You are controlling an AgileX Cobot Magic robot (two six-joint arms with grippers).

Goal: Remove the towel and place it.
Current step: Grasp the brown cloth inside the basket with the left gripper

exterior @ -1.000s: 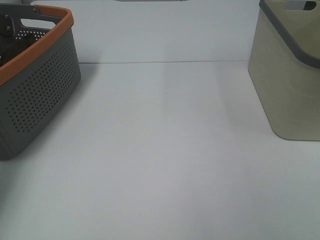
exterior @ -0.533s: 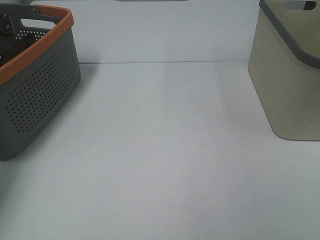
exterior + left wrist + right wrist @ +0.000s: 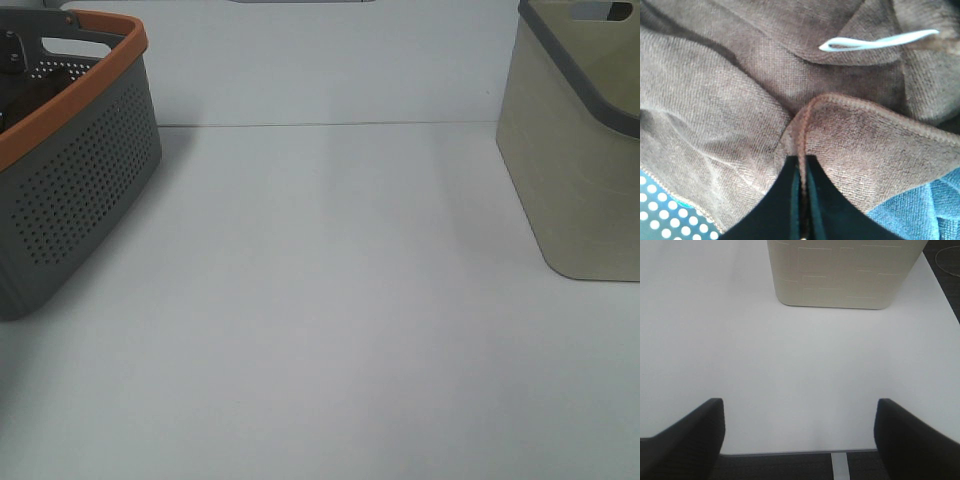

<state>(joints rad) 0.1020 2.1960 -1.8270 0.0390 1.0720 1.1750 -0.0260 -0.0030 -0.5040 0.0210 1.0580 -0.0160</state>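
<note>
The dark brown towel (image 3: 740, 115) lies crumpled in the grey basket with the orange rim (image 3: 80, 180) at the left. Its white label (image 3: 875, 42) shows beyond a stitched fold. My left gripper (image 3: 801, 167) is shut on that stitched fold of the towel. In the exterior high view only a bit of the left arm (image 3: 10, 48) shows inside the basket, and the towel is a dark patch there (image 3: 18, 100). My right gripper (image 3: 800, 420) is open and empty above the table's front edge, facing the beige basket (image 3: 840, 275).
A blue cloth (image 3: 925, 215) lies under the towel, and the basket's dotted floor (image 3: 655, 215) shows beside it. The beige basket (image 3: 580, 150) stands at the right of the white table (image 3: 330, 300). The table's front edge (image 3: 790, 452) is under my right gripper.
In the exterior high view the dark shape inside the grey basket looks much the same as before. The rest of the table and the baskets have not moved.
</note>
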